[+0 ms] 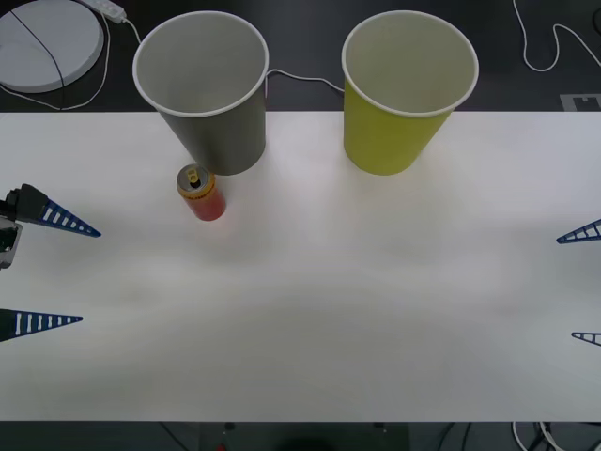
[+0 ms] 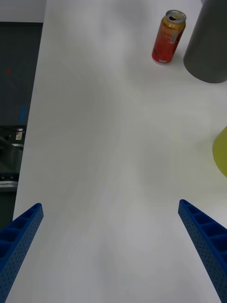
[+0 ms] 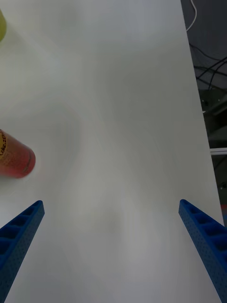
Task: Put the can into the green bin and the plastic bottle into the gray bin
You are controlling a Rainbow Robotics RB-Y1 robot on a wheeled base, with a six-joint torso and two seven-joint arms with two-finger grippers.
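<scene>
From the front view I am seeing the can [image 1: 201, 192] standing upright on the bench [image 1: 357, 301], just in front of the gray bin [image 1: 208, 86]; the green bin [image 1: 407, 88] is standing well to its right. The left gripper [image 1: 42, 272] and right gripper [image 1: 582, 284] are waiting at the edges, jaws spread wide and empty.

In the right wrist view the can [image 2: 168, 37] is showing an opened top, so I am judging it light, thin-walled and slick; I am planning to grip mid-body, gently.

In the left wrist view the can [image 3: 14, 156] is sitting nearest this arm.
</scene>
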